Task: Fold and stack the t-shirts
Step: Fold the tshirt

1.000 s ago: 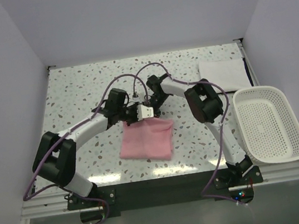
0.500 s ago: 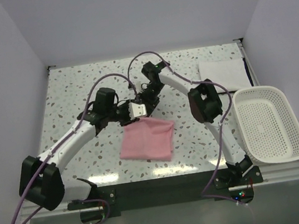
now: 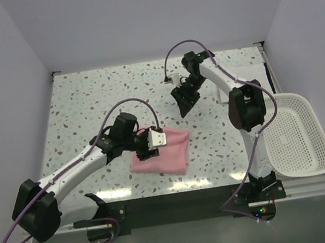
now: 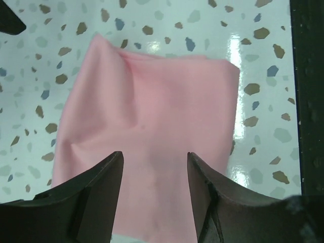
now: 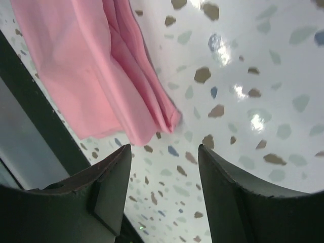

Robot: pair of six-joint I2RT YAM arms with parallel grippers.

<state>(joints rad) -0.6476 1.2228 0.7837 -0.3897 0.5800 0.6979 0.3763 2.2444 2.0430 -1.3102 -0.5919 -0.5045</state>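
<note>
Open and empty, the left gripper (image 3: 153, 142) is hovering just over the folded pink t-shirt (image 3: 170, 154) and the right gripper (image 3: 183, 103) beyond it, so stacking is probably coming next, asking for a firm edge grip before carrying it to the white t-shirt (image 3: 258, 75) lying beyond it to the right.

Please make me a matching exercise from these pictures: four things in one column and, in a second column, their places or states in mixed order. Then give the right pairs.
Column one
1. pink t-shirt
2. white t-shirt
3. basket
4. right gripper

Column two
a. perforated, at the near right
b. folded, at the far right
c. in the middle of the table, under the left gripper
d. open, holding nothing

Pairs: 1-c, 2-b, 3-a, 4-d
</note>
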